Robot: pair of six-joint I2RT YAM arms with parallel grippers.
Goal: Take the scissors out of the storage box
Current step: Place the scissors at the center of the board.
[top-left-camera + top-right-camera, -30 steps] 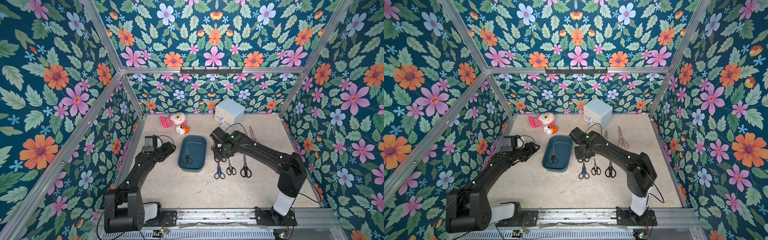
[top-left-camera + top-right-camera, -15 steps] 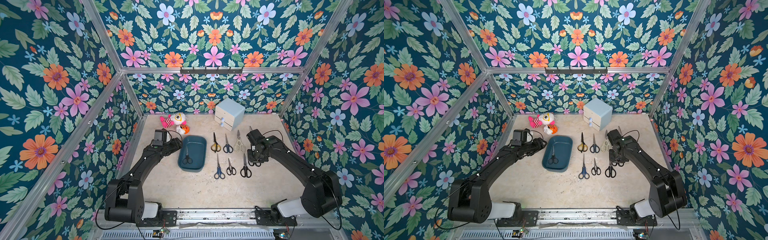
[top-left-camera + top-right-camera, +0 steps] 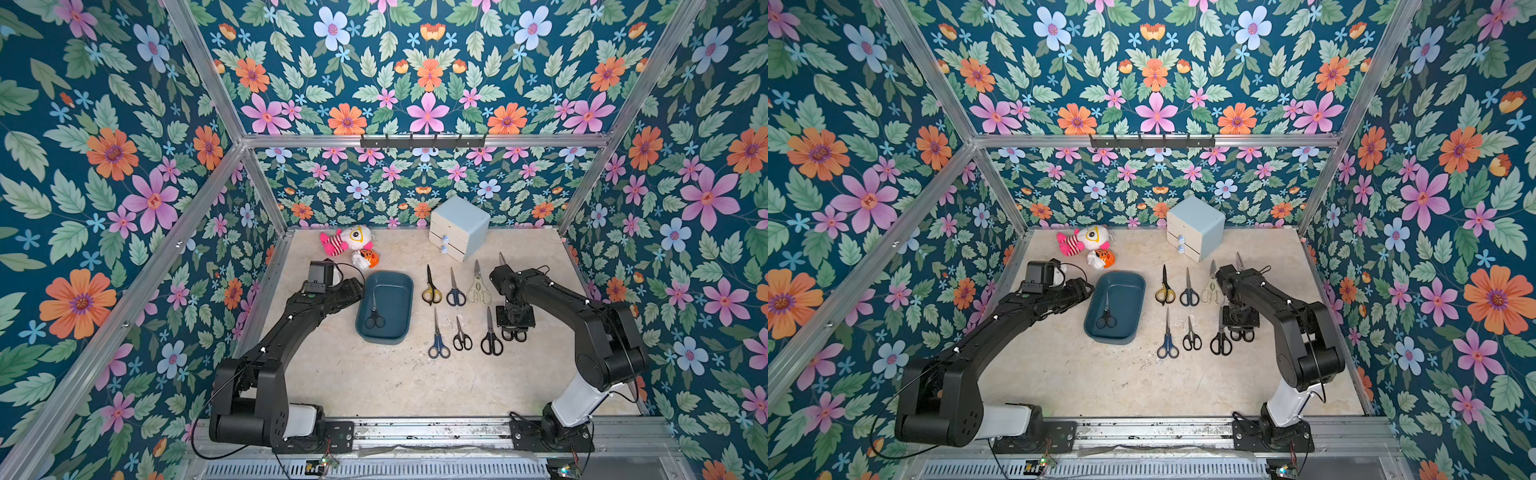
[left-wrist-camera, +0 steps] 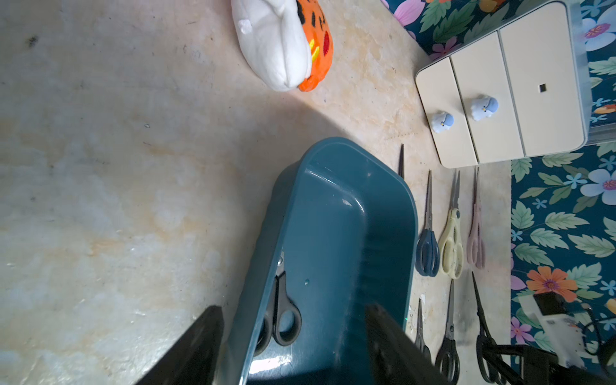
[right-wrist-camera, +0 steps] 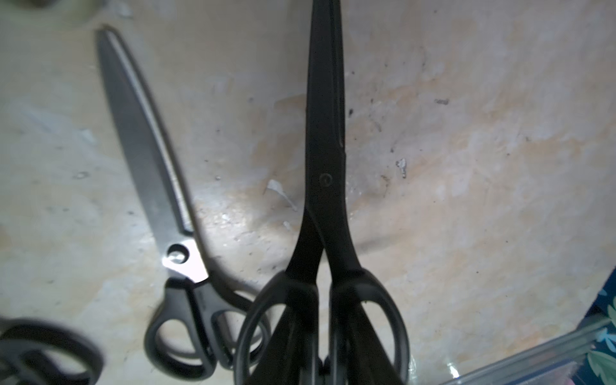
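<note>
Right wrist view shows it best: the right gripper [image 3: 514, 326] is squeezed tight on the loops of a long black pair [image 5: 325, 150]. That pair is dull black all over, with its blades together. A second ago this arm was over by the box. Now it has swung to the right end of the near row, so one more pair is out. I cannot tell if it touches the table [image 3: 374, 382] yet.

Just left of it three pairs lie flat, tips pointing far. There is a big pair [image 3: 491, 338] with shiny steel blades, a small pair [image 3: 462, 337] and a near blue pair [image 3: 438, 343].

Further left sits the box [image 3: 392, 291]. It is smooth, shiny teal plastic with round corners. The last pair [image 3: 375, 311], with black loops, lies inside near the left wall.

The left gripper [image 3: 356, 291] has moved in to the box's left rim. Its fingers [image 4: 200, 346] are wide apart and hold nothing. One is outside the wall and one is over the inside. I think it may go for that pair.

The far row has a yellow-black pair [image 3: 431, 289], a far blue pair [image 3: 456, 291], a cream pair [image 3: 478, 286] and a pink pair [image 4: 476, 233].

At the back are a soft toy [image 3: 351, 243] and boxy pale blue drawers [image 3: 465, 224].
</note>
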